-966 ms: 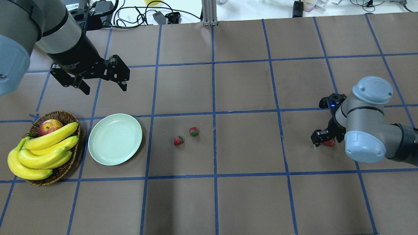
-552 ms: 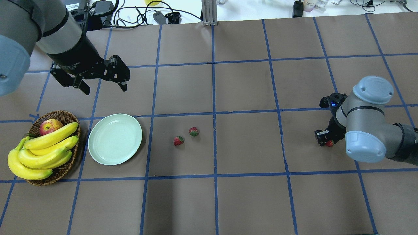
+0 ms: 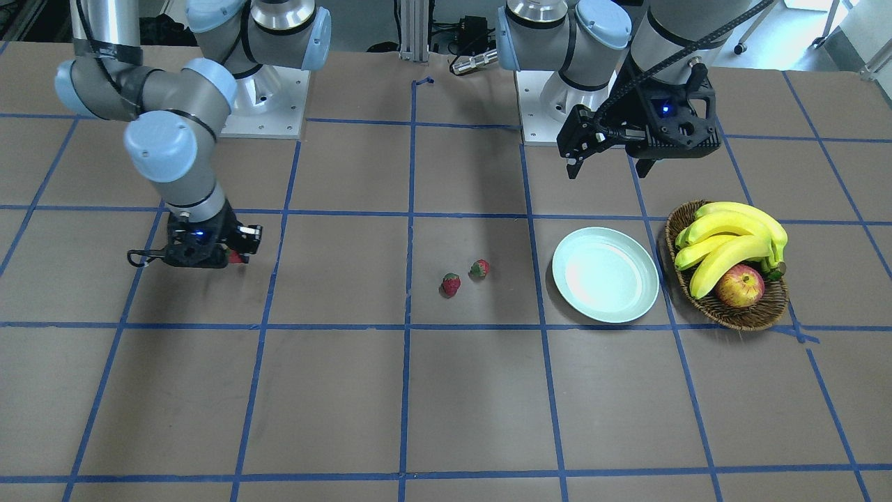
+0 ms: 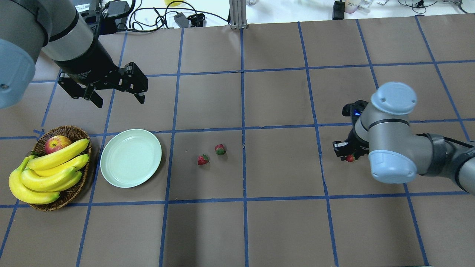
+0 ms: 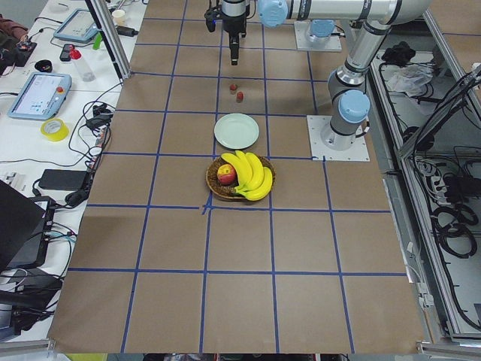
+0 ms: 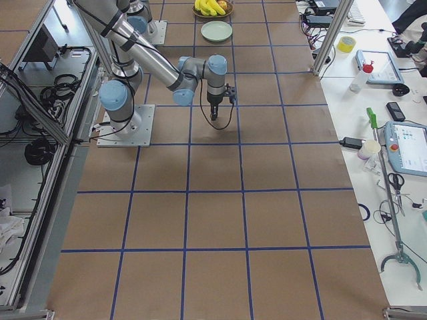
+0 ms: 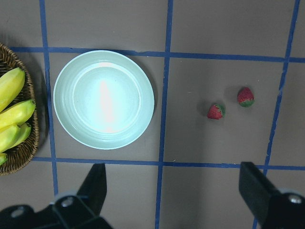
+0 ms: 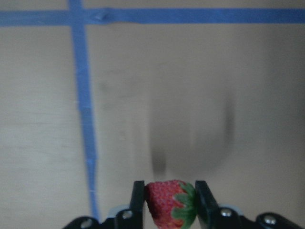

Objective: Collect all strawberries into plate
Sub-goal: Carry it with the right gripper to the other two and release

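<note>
My right gripper (image 4: 349, 156) is shut on a strawberry (image 8: 169, 202) and holds it just above the table, far right of the plate; it also shows in the front view (image 3: 235, 256). Two more strawberries (image 4: 203, 160) (image 4: 220, 149) lie side by side on the table mid-left, also in the left wrist view (image 7: 216, 111) (image 7: 246, 97). The pale mint-green plate (image 4: 131, 157) lies left of them with nothing on it. My left gripper (image 4: 117, 97) is open and holds nothing, hovering behind the plate.
A brown wicker basket (image 4: 76, 193) with bananas (image 4: 48, 172) and an apple (image 4: 56, 143) stands left of the plate. Cables and gear lie along the table's far edge. Blue tape lines grid the brown table.
My right gripper closed on the third strawberry and has moved left with it toward the table's middle. The left arm has not moved.
</note>
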